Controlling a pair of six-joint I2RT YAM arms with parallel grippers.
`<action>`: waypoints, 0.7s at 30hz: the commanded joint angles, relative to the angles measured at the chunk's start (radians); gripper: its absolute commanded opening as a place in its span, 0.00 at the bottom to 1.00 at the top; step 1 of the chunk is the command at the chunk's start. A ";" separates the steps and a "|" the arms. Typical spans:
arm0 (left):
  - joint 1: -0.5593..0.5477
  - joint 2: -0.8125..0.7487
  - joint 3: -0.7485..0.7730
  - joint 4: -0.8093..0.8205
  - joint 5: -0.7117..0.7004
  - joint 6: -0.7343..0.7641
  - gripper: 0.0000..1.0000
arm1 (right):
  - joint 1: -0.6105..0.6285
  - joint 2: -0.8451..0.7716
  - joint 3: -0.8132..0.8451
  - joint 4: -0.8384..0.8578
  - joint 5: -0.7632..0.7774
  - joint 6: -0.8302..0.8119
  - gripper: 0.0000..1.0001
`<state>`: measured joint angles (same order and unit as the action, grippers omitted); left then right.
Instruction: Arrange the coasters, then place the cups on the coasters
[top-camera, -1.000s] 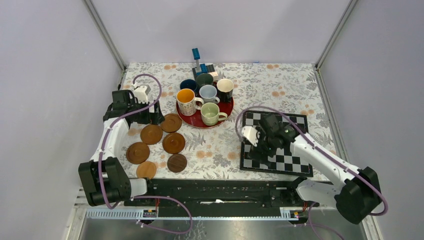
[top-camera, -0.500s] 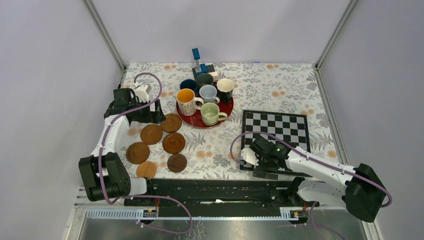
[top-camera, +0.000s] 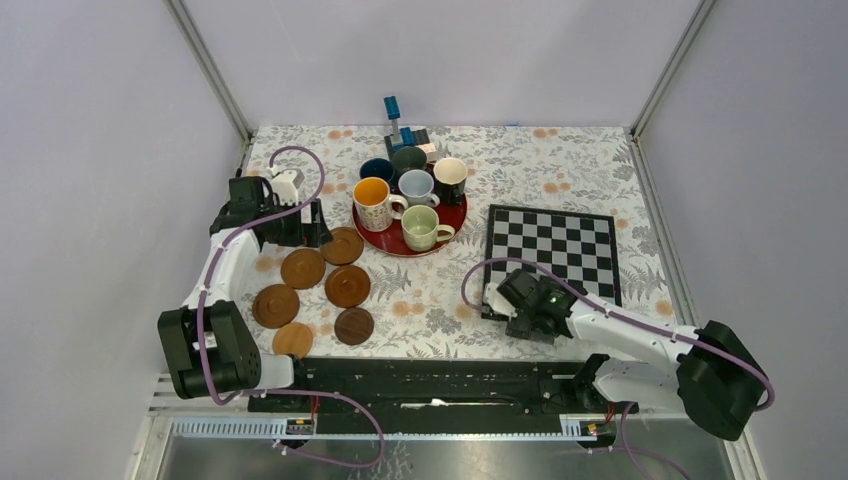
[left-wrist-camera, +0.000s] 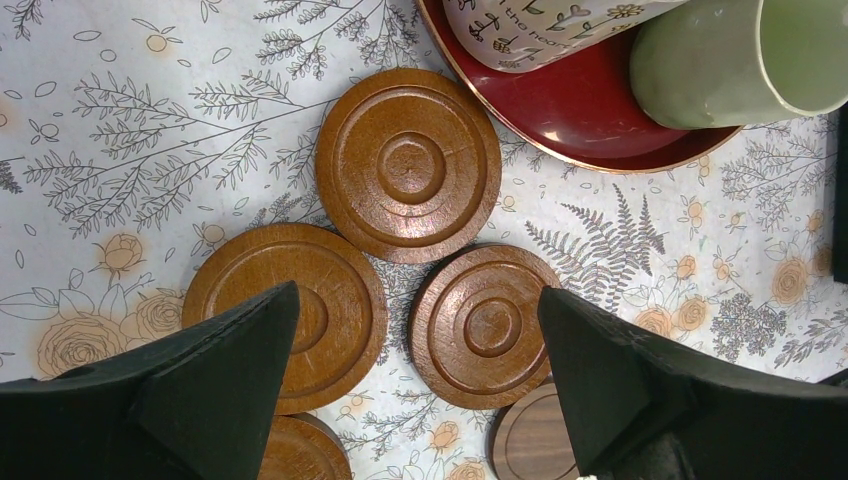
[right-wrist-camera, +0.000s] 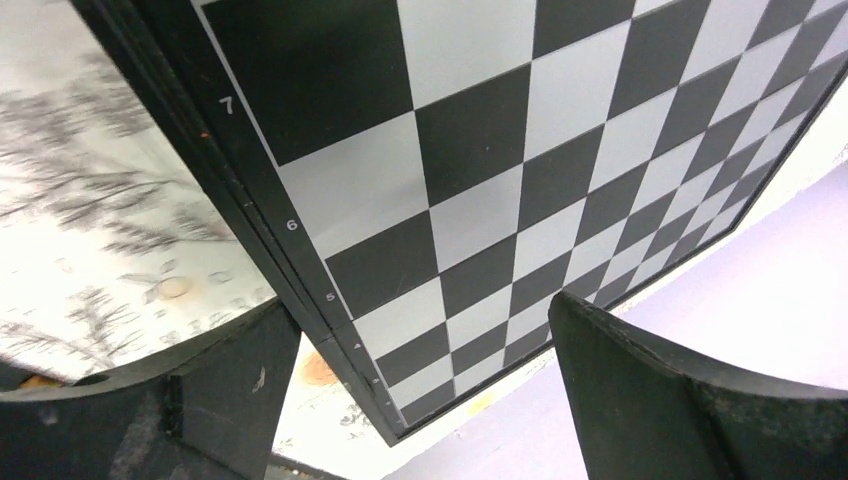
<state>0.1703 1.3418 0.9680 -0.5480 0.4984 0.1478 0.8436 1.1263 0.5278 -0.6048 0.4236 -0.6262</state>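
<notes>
Right wrist: pincer (right-wrist-camera: 420, 305) over chessboard (right-wrist-camera: 520, 170) numerals 7, 6, 5

Lab test cell, grey walls (top-camera: 450, 50), metal frame (top-camera: 207, 65)

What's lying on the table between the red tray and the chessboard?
Nothing. Between the red tray and the chessboard there is only bare floral tablecloth, as the top external view shows.

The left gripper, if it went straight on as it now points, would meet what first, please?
Probably the coaster lying between the left gripper's open jaws in its wrist view; depth is unclear, so I cannot be certain.
</notes>
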 joint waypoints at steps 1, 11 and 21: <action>-0.006 -0.008 0.037 0.023 0.024 -0.010 0.99 | -0.152 0.020 0.057 0.176 0.072 -0.134 1.00; -0.008 -0.009 0.045 0.023 0.043 -0.027 0.99 | -0.442 0.209 0.150 0.526 -0.045 -0.377 1.00; -0.008 -0.018 0.036 0.023 0.023 -0.018 0.99 | -0.621 0.557 0.378 0.730 -0.105 -0.446 1.00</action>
<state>0.1658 1.3418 0.9688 -0.5480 0.5117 0.1261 0.2722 1.6051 0.7971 -0.0090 0.3511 -1.0149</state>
